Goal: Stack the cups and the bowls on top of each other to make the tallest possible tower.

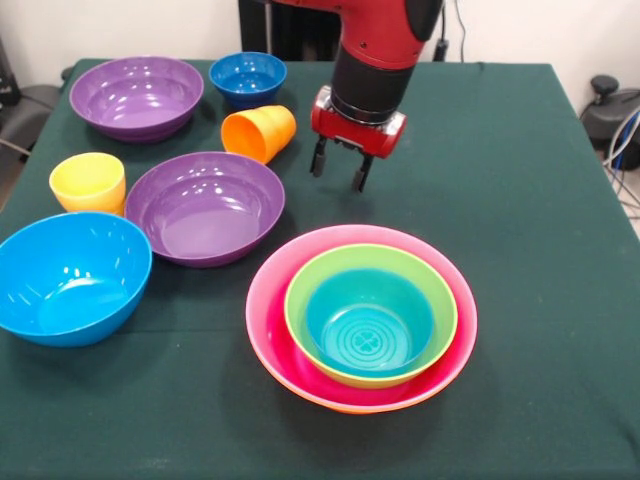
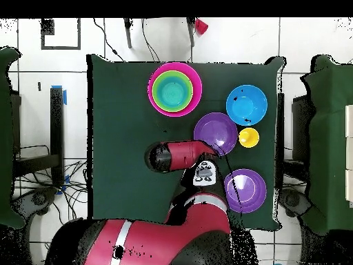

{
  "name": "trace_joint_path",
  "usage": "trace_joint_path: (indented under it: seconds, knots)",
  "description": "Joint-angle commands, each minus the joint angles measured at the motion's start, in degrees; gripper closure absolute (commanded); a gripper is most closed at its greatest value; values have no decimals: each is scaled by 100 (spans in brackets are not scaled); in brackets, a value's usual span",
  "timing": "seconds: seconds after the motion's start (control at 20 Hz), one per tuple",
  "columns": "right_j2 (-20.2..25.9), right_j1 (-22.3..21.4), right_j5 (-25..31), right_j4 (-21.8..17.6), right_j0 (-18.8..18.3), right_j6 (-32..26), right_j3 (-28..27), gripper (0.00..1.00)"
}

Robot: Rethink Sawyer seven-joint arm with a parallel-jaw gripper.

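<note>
Bowls [image 1: 205,207]: seven; cups [image 1: 259,132]: two; claw [image 1: 338,168] empty.

Teal bowl [image 1: 370,325] nests in green [image 1: 305,300], pink [image 1: 262,300]; orange cup [image 1: 258,132] lies tipped beside purple bowl [image 1: 205,208].

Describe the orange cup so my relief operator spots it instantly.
Start at the two purple bowls on the green table. Between them, beside the small dark-blue bowl, lies the orange cup. It alone is tipped on its side; the yellow cup stands upright.
</note>
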Motion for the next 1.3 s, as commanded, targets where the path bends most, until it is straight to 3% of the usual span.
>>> trace_joint_path:
  seconds: [0.05, 0.3, 1.3]
  knots:
    - [648, 56, 546, -387, -12, -544, 217, 0]
    - [996, -65, 798, -202, -448, -727, 471, 0]
    - [1701, -496, 1298, -381, -1230, -1104, 702, 0]
